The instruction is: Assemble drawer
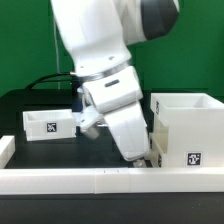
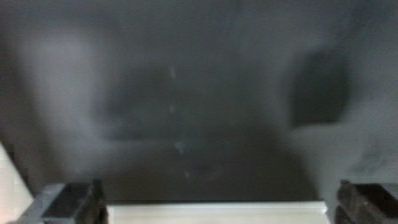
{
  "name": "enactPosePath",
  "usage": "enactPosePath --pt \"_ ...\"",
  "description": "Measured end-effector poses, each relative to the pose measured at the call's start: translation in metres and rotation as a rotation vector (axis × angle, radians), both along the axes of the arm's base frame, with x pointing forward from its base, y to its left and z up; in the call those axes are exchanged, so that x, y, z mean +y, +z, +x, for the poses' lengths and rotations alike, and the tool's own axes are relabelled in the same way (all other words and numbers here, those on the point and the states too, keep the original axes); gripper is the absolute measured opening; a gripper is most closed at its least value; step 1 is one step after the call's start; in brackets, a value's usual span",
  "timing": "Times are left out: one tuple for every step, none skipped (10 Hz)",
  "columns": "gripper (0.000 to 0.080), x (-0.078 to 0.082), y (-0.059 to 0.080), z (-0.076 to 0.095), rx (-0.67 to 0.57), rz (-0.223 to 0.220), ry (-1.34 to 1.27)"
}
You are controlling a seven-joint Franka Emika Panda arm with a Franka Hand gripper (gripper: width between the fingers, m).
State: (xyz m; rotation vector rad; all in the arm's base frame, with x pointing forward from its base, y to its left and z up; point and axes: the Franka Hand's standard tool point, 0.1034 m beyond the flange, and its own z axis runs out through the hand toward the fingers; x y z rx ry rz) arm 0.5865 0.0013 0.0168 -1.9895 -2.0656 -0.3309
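Note:
The tall boxy white housing (image 1: 186,130) stands at the exterior view's right, open side up, with a tag on its front. One small white tray (image 1: 50,123) with a tag sits at the exterior view's left. My gripper (image 1: 143,158) is low over the table, right beside the housing's left wall. In the wrist view my gripper (image 2: 217,205) is open with the fingers (image 2: 68,203) wide apart. A blurred white edge (image 2: 222,213) lies between them; I cannot tell which part it is. A second tray is not in view.
The long low white border wall (image 1: 90,181) runs along the front, just below my gripper. The black table (image 1: 60,150) shows between the tray and the arm. Dark cables lie behind the tray.

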Motion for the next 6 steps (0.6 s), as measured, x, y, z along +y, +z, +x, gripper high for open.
enactPosePath --pt "0.0649 -0.013 0.005 -0.002 -0.010 -0.013 -0.021" --pt "0.0649 -0.028 0.013 -0.009 -0.020 -0.030 -0.047" --pt "0.0649 -0.037 0.016 -0.020 -0.020 -0.042 -0.065" --pt "0.0649 -0.044 0.019 -0.030 -0.024 -0.055 -0.078" --pt "0.0649 -0.052 0.022 -0.044 -0.022 -0.070 -0.099" --pt "0.0649 -0.058 0.026 -0.051 -0.037 -0.087 -0.127"
